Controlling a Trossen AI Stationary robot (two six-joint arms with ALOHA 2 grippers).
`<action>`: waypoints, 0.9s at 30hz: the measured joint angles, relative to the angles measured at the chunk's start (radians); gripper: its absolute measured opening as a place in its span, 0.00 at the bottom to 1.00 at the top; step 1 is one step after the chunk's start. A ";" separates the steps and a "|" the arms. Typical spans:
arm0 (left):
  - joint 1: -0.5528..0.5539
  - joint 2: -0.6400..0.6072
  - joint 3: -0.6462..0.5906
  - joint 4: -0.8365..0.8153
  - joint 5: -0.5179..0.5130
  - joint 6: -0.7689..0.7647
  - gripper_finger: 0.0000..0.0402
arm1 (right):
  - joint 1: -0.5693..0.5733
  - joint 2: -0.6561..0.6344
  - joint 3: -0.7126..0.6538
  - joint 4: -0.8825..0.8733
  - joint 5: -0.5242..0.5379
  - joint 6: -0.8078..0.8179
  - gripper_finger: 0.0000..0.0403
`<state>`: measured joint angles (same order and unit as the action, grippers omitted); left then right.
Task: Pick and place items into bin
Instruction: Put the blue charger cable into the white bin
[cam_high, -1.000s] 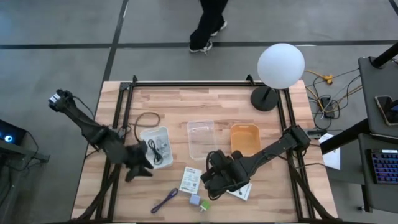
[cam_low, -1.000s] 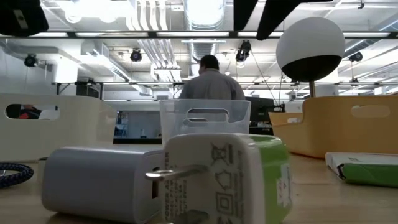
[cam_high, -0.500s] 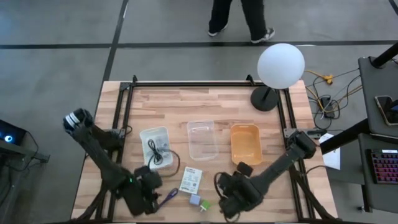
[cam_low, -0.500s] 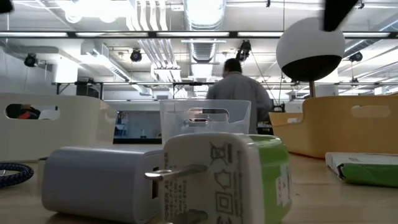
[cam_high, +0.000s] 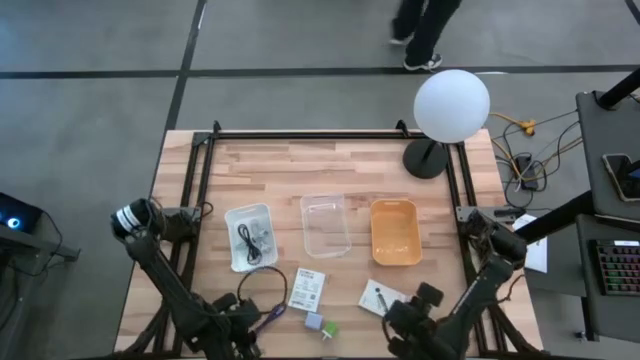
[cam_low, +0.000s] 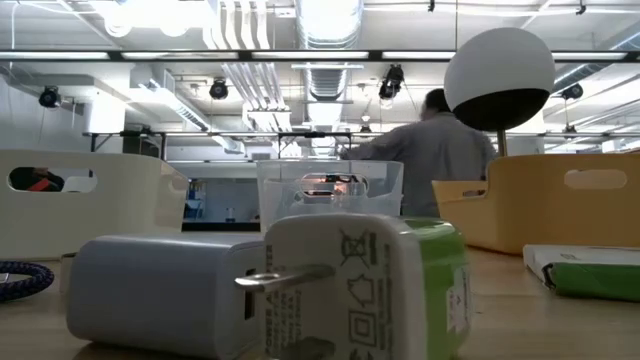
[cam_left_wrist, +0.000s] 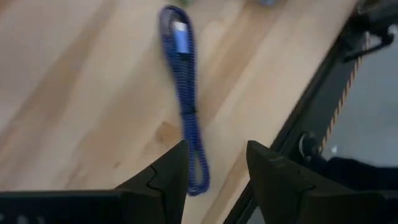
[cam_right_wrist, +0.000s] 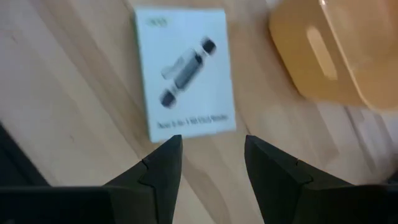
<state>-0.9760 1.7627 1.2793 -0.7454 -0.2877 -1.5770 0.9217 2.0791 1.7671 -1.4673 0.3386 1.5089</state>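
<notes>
The wooden table (cam_high: 330, 175) carries three trays in a row: a white tray (cam_high: 249, 236) on the left with a coiled black cable (cam_high: 246, 240) inside, a clear tray (cam_high: 325, 225) in the middle, and an orange tray (cam_high: 394, 231) on the right. A lamp with a round white globe (cam_high: 452, 105) stands at the far right corner.

My left gripper (cam_left_wrist: 213, 163) hangs at the near left edge of the table, fingers spread, nothing between them. Just ahead of it the purple braided cable (cam_left_wrist: 185, 93) lies stretched on the wood, and a loop of black cable (cam_high: 262, 280) hangs from my left arm.

My right gripper (cam_right_wrist: 208, 158) hangs at the near right edge, fingers likewise spread and empty. Before it lies a white printed flat packet (cam_right_wrist: 183, 71), close to the orange tray's corner. A second white packet (cam_high: 307, 290) lies near the table's middle front.

Smallest are the lavender charger cube (cam_high: 314, 322) and the green-and-white plug (cam_high: 329, 329), touching each other at the front edge.

A person (cam_low: 435, 150) is in the room beyond.
</notes>
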 joint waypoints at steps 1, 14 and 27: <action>-0.001 0.015 0.000 0.025 0.004 0.038 0.36 | 0.009 -0.001 -0.012 0.000 0.000 0.027 0.40; -0.001 0.155 0.007 0.048 0.007 0.032 0.36 | 0.058 -0.015 -0.073 -0.019 -0.007 0.199 0.40; 0.001 0.207 0.003 0.064 -0.006 0.013 0.06 | 0.055 -0.018 -0.092 -0.022 0.005 0.193 0.40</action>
<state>-0.9752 1.9692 1.2822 -0.6816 -0.2940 -1.5644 0.9771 2.0609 1.6749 -1.4891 0.3431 1.7020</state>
